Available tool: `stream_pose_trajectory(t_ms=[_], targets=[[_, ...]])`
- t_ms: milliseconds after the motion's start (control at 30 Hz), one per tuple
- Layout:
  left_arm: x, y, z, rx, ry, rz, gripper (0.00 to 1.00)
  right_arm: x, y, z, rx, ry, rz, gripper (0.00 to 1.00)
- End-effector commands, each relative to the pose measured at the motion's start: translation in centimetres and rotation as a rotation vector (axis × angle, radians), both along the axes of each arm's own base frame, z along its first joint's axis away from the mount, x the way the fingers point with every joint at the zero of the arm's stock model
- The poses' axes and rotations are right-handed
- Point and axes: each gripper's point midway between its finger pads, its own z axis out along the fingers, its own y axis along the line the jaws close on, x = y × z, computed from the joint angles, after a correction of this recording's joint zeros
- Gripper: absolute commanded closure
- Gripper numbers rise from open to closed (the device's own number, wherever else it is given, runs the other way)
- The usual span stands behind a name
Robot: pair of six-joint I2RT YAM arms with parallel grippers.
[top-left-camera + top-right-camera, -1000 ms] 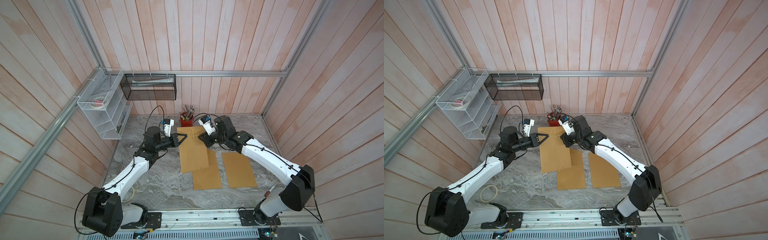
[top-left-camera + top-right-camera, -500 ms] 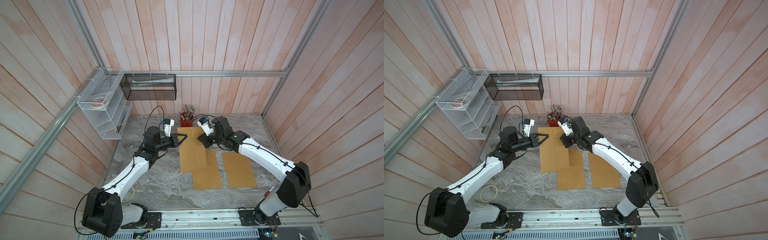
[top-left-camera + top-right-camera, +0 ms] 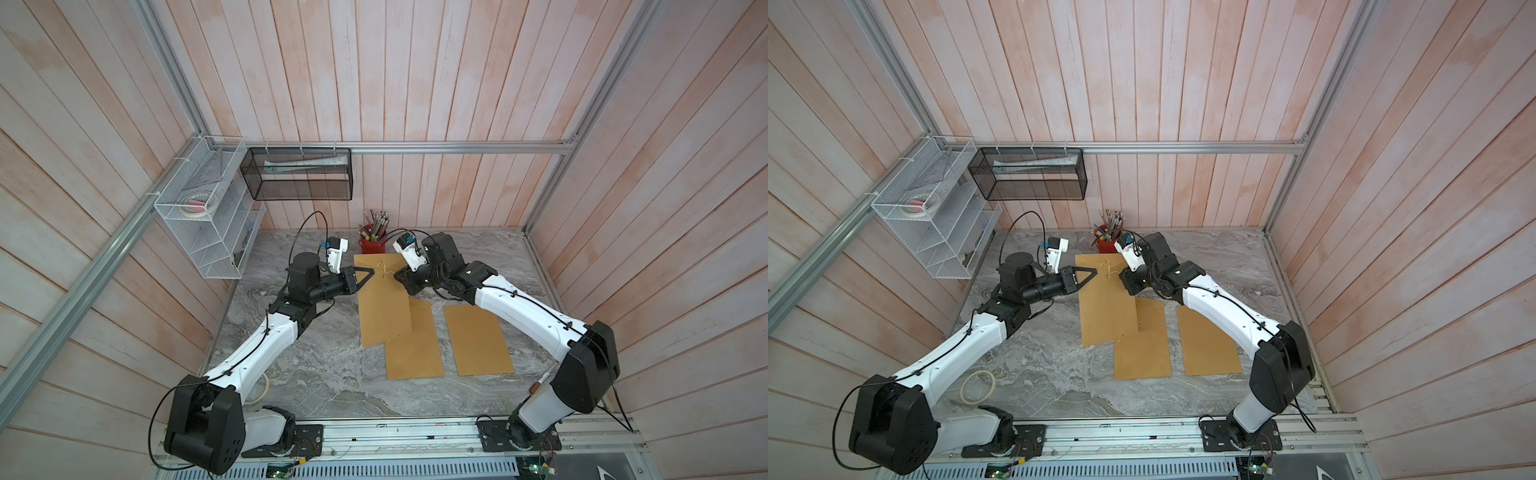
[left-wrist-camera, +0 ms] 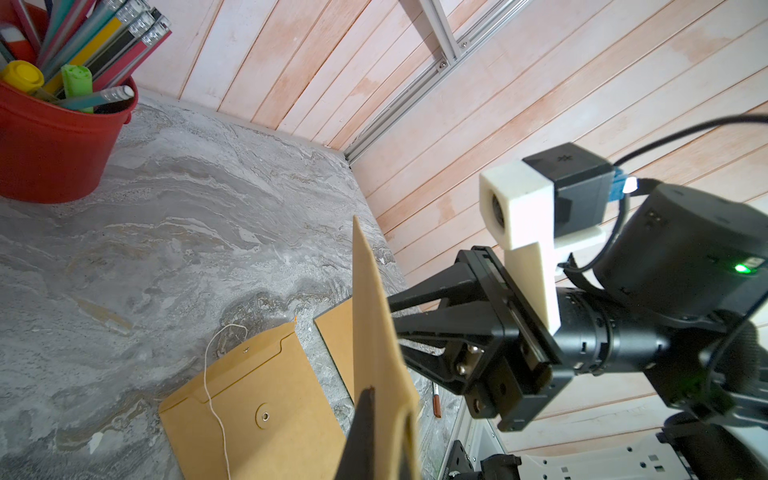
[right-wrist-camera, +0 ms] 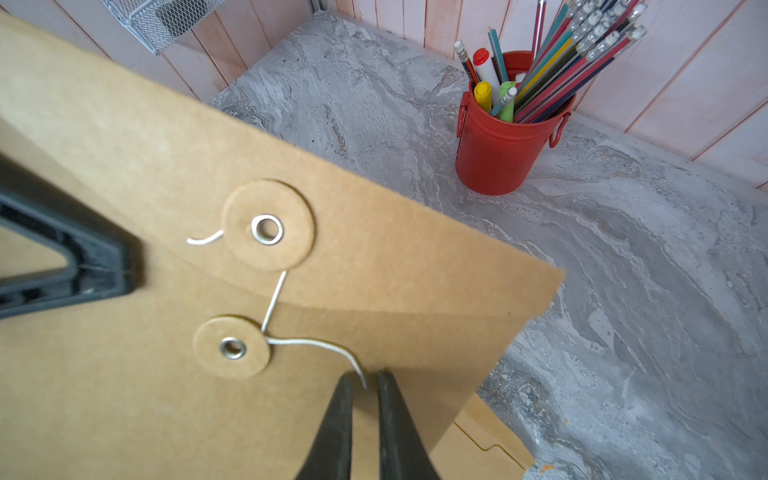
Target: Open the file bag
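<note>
Brown paper file bag (image 3: 382,307) clenched by left gripper (image 3: 372,272); right gripper (image 5: 365,380) straddles its thin white string (image 5: 311,341) (not yet gripped). Pulling could slip off.

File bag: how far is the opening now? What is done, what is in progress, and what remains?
Done: the left gripper is shut on the bag at its edge, holding its top end off the table. In hand: the right gripper is still part open around the string near its free end. Left: the string still runs around the lower disc, and the flap is still closed.
</note>
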Motion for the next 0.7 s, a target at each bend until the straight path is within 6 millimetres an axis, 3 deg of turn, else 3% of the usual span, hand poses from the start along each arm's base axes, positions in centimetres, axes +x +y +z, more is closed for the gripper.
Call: stream_pose_trajectory(t_ms=[0, 233, 500, 667], targets=[[-0.6, -0.2, 1.6, -0.026, -0.054, -0.023, 1.0, 0.3, 0.8, 0.6, 0.023, -0.001, 0.009, 0.85], [-0.5, -0.2, 1.5, -0.026, -0.05, -0.024, 1.0, 0.4, 1.1, 0.5, 0.029, 0.003, 0.017, 0.85], [-0.5, -0.2, 1.5, -0.023, -0.049, -0.024, 1.0, 0.4, 1.3, 0.4, 0.031, 0.006, 0.021, 1.0], [-0.4, -0.1, 1.1, -0.013, -0.044, -0.015, 1.0, 0.3, 1.1, 1.3, 0.046, -0.009, 0.018, 1.0]])
